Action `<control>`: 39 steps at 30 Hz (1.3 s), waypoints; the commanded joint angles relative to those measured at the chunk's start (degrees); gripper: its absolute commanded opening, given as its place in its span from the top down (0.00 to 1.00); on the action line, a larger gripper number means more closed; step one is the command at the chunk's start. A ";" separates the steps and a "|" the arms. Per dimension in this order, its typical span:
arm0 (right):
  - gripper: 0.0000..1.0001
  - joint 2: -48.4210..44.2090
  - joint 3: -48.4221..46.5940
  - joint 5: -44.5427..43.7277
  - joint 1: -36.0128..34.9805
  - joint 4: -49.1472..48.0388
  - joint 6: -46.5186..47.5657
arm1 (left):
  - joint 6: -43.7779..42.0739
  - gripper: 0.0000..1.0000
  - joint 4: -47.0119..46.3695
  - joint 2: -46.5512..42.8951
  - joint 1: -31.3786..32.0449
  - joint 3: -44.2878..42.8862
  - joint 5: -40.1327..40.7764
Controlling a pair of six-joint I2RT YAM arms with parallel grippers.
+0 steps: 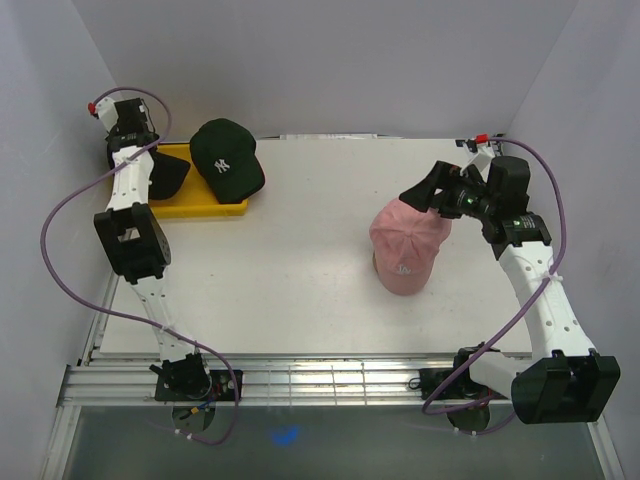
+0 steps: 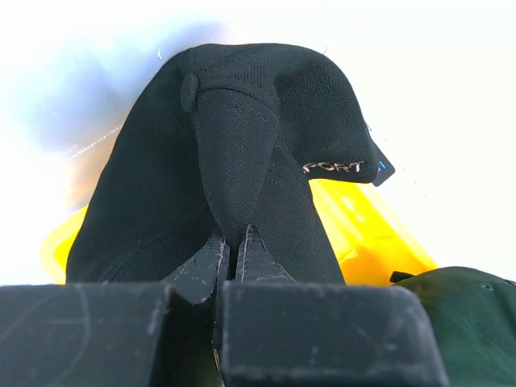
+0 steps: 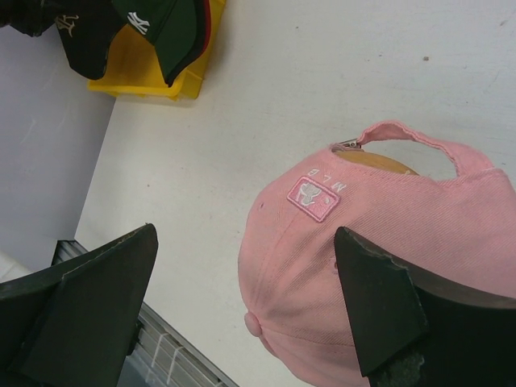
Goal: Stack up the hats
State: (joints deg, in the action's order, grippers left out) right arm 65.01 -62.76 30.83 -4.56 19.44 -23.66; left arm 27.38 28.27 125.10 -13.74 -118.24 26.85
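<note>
A black hat (image 1: pixel 168 172) (image 2: pixel 234 137) hangs from my left gripper over the yellow tray (image 1: pixel 205 207) at the back left. My left gripper (image 1: pixel 152 155) (image 2: pixel 232 242) is shut on a fold of its crown fabric. The dark green hat (image 1: pixel 228 158) (image 2: pixel 459 322) with a white NY logo rests on the tray's right end. A pink hat (image 1: pixel 408 250) (image 3: pixel 387 242) with an MLB patch sits over a wooden stand (image 3: pixel 379 161) at centre right. My right gripper (image 1: pixel 425 203) (image 3: pixel 244 234) hovers open over its back. One finger is above the crown and the other above the bare table.
White walls close in the table on the left, back and right. A metal rail (image 1: pixel 300 380) runs along the near edge between the arm bases. The green hat (image 3: pixel 161 28), black hat (image 3: pixel 72 32) and tray (image 3: pixel 145 68) show far off in the right wrist view.
</note>
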 commanded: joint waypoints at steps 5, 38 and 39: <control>0.05 0.47 1.50 -0.42 -2.21 -0.90 -0.60 | -1.44 1.00 0.03 -8.81 2.04 -2.43 1.80; 0.02 0.03 -33.04 -17.65 1.83 19.31 -2.53 | 4.70 1.00 -13.93 -48.11 52.89 32.44 -18.69; 0.02 0.03 -33.21 -17.38 1.83 19.49 -2.71 | 5.23 1.00 -14.99 -48.19 55.02 33.24 -17.81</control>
State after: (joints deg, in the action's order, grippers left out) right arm 65.30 -94.04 15.53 -2.98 36.60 -25.26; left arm 30.68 20.45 80.27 34.09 -86.70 7.46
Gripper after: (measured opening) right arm 0.983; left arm 0.084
